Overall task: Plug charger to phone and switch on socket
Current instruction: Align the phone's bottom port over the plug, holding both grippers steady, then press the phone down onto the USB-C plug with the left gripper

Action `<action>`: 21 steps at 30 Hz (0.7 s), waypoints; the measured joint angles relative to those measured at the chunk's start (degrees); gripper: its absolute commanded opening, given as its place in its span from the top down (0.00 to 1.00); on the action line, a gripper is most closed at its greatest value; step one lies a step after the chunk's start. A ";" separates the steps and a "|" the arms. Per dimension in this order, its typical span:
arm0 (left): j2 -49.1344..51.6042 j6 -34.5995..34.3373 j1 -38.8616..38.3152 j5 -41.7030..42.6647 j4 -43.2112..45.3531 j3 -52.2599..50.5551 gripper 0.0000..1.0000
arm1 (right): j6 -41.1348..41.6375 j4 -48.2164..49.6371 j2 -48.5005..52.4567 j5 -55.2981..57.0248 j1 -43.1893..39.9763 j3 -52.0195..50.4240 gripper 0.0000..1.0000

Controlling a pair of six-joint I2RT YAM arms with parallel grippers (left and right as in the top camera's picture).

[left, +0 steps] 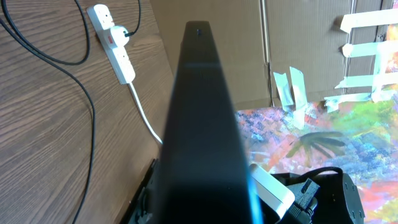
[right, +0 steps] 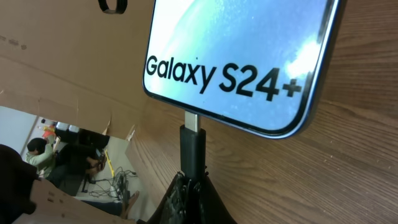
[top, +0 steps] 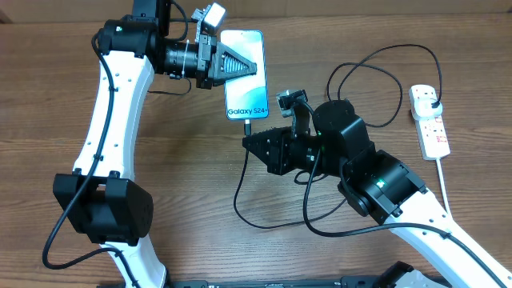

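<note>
Nearest to the robot, the slack of the charger [top: 238,204] lies in loose loops on the wooden tabletop [top: 200,168]. This cable is thin, light and limp, so I judge that it cannot pass any push; the only good place to take hold is the short stiff body of its connector [right: 193,149]. The right gripper [right: 189,190] does exactly this: its fingers are closed tightly on the lower part of that body. The metal tip meets the port in the bottom edge of the phone [right: 249,43]. A short piece of bare metal shows there, so the connector is probably not fully seated, but I cannot be sure.

The phone is held above the table, screen up. It is slim, with smooth glass, so it will likely slide on the wood when it is pushed from the end. The port is delicate; the push should go straight along the phone, without twist.

The left gripper [top: 254,67] is closed and lies across the upper half of the screen. It pinches the phone and holds it up.

Far to the right lies the socket [left: 124,62], where the cable's other end goes in. It looks light and may shift; its small red switch [left: 107,39] wants a straight downward press.
</note>
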 measured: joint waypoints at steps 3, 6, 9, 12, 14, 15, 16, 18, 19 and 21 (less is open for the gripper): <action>0.00 0.00 0.00 0.00 0.00 0.00 0.96 | 0.00 -0.02 0.00 0.00 0.00 0.00 0.96; 0.00 -0.46 0.00 0.02 0.00 0.00 0.96 | 0.02 -0.09 0.00 0.07 0.00 0.02 0.96; 0.00 -0.90 0.00 0.02 0.00 0.00 0.96 | 0.00 -0.09 0.00 0.11 0.00 0.02 0.96; 0.00 -1.31 0.00 0.02 0.02 0.00 0.96 | 0.02 -0.07 0.00 0.17 0.00 0.00 0.96; 0.00 -1.51 0.00 0.02 0.00 0.00 0.96 | 0.00 -0.07 0.00 0.22 -0.02 0.02 0.96; 0.00 -1.53 0.00 0.02 0.02 0.00 0.96 | 0.04 -0.09 0.00 0.28 0.00 0.00 0.96; 0.00 -1.53 0.00 0.00 0.02 0.00 0.96 | 0.02 -0.07 0.00 0.37 0.00 0.00 0.96; 0.00 -1.53 0.00 0.00 0.02 0.00 0.96 | 0.02 -0.07 0.00 0.39 0.00 0.00 0.96; 0.00 -1.53 0.00 0.00 0.02 0.00 0.96 | 0.02 -0.04 0.00 0.37 0.00 0.00 0.96; 0.00 -1.53 0.00 0.00 0.02 0.00 0.96 | 0.02 -0.02 0.00 0.39 -0.02 0.00 0.96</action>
